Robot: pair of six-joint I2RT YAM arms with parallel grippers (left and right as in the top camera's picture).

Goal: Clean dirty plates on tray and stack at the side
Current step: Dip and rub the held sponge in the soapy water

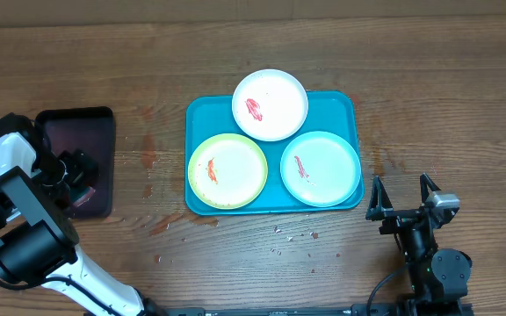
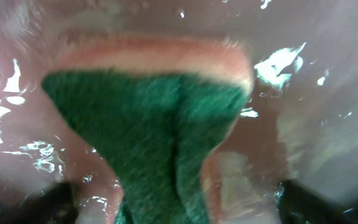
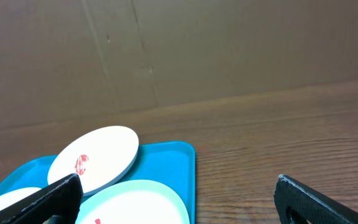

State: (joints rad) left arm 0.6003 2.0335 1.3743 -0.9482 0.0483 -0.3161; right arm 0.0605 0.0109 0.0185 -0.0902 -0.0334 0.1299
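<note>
The teal tray [image 1: 341, 104] holds three plates with red smears: white [image 1: 271, 105] at the back, yellow-green rimmed [image 1: 227, 170] front left, pale mint [image 1: 321, 168] front right. My left gripper [image 1: 75, 175] is down in the black tray [image 1: 86, 118]. In the left wrist view it [image 2: 179, 211] is open around a creased green sponge [image 2: 148, 124] with a pink edge, over a wet surface. My right gripper [image 1: 401, 184] is open and empty, right of the teal tray's front right corner. Its wrist view shows it [image 3: 179, 183] open, with the white plate [image 3: 95, 158], mint plate [image 3: 135, 199] and tray [image 3: 173, 155].
Small crumbs and red specks [image 1: 292, 235] lie on the wooden table in front of the teal tray. A cardboard wall [image 3: 229, 50] stands behind the table. The black tray sits at the far left, apart from the teal one.
</note>
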